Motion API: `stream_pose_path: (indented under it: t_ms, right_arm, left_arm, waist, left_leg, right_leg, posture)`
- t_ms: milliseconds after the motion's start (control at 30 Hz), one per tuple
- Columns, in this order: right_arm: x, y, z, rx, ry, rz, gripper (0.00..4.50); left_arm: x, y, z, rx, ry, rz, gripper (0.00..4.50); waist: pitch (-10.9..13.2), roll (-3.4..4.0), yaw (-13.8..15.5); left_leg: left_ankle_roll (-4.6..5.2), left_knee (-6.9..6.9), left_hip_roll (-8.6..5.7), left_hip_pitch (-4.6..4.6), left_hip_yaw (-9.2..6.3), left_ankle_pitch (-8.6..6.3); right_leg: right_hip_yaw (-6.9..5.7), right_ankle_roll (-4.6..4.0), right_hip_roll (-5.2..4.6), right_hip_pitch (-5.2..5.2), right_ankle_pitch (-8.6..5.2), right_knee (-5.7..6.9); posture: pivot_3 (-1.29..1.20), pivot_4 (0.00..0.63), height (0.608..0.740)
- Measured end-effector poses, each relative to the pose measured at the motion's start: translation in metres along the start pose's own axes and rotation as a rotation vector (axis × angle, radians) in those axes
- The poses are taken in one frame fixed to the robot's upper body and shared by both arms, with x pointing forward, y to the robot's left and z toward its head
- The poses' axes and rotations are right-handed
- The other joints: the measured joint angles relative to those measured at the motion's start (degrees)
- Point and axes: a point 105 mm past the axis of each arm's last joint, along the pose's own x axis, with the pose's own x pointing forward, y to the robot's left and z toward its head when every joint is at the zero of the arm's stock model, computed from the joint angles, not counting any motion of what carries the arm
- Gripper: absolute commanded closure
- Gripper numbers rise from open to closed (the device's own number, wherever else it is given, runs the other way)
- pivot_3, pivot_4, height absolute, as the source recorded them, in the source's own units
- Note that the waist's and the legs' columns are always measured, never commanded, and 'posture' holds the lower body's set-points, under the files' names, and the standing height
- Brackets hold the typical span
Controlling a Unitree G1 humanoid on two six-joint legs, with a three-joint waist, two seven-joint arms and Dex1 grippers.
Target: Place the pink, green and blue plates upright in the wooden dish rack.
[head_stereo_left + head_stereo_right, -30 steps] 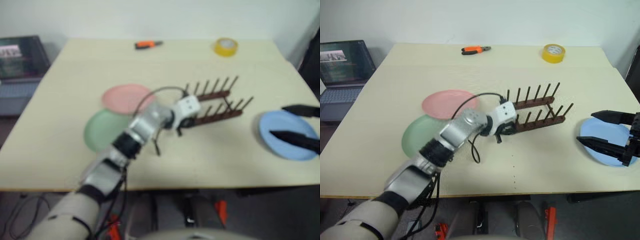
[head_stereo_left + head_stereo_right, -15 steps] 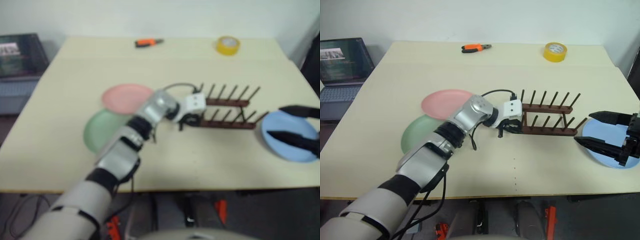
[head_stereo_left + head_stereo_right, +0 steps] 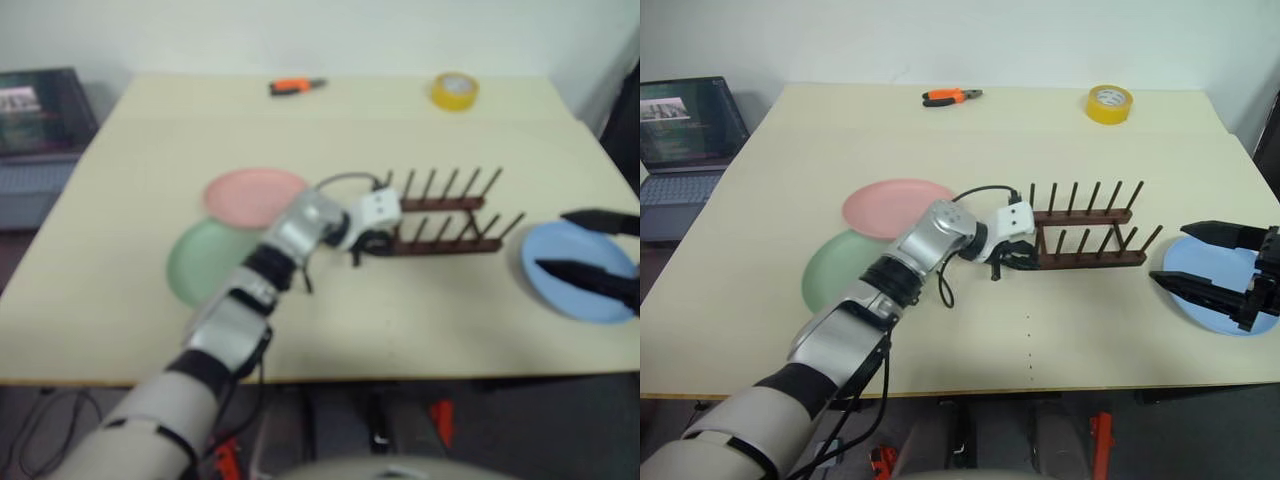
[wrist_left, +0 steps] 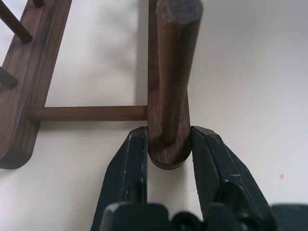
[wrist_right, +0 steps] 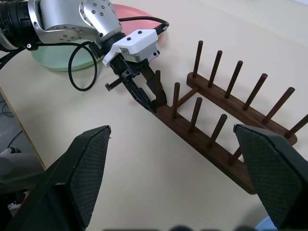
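Swinging with the left gripper [image 3: 1018,262], the wooden dish rack [image 3: 1087,238] is now lying nearly square across the table [image 3: 1060,130], no longer angled as it was a second ago. That left gripper is clamping the near rail's end, its black fingers [image 4: 127,168] pressing both sides of the wood, while the right gripper [image 3: 1212,262] is hovering spread wide over the blue plate [image 3: 1212,279]. Pink plate [image 3: 890,207] and green plate [image 3: 845,268] are lying flat, overlapping, left of the rack.

Left pincer [image 4: 167,144], clamped on the near rail end, swung the wooden dish rack [image 3: 1085,232] from angled to roughly square with the counter edge.
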Motion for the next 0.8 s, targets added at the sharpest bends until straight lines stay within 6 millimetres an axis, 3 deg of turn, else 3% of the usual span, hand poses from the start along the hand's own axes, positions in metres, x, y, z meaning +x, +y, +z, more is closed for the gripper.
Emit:
stream_pose_path:
  t_ms: [267,400,500,600,800]
  right_arm:
    - [0.003,0.001,-0.002,0.008,0.008,0.013,0.0]
    - [0.001,0.002,-0.016,0.041,0.065,0.015,0.0]
    - [-0.001,0.002,-0.028,0.066,0.112,0.009,0.0]
    - [-0.002,0.003,-0.036,0.077,0.139,0.006,0.65]
    - [-0.001,0.006,-0.045,0.111,0.142,0.01,2.8]
  left_arm:
    - [-0.001,0.003,-0.005,0.018,0.034,0.027,0.02]
    - [-0.027,0.011,-0.004,0.045,0.077,0.06,0.02]
    - [-0.049,0.015,0.012,0.035,0.04,0.094,0.02]
    - [-0.062,0.006,0.022,0.067,0.021,0.086,0.63]
    - [-0.087,-0.028,0.018,0.027,0.02,-0.026,2.83]
  waist:
    - [0.0,0.0,0.01]
    - [0.0,0.0,-0.07]
    - [-0.03,0.05,-0.02]
    - [-0.03,0.05,-0.04]
    - [-0.04,0.08,-0.15]
  left_leg:
    - [0.0,0.01,0.0,0.0,0.01,0.0]
    - [0.0,-0.02,0.04,0.0,-0.02,0.0]
    - [0.0,0.01,0.03,0.0,0.01,0.0]
    - [-0.01,0.02,0.03,0.01,0.04,0.0]
    - [-0.02,0.0,0.08,0.29,0.01,0.01]
  right_leg:
    - [0.01,0.0,0.0,0.0,0.0,0.01]
    - [0.01,-0.11,0.04,-0.02,0.06,0.02]
    - [0.01,-0.14,0.01,0.0,0.08,0.01]
    - [0.04,-0.11,-0.01,0.01,0.08,0.02]
    - [0.05,-0.04,0.05,0.2,0.03,0.09]
  posture:
    - [0.0,0.15,0.74]
    - [0.0,0.15,0.74]
    - [0.0,0.15,0.74]
    - [0.0,0.15,0.74]
    - [0.0,0.15,0.74]
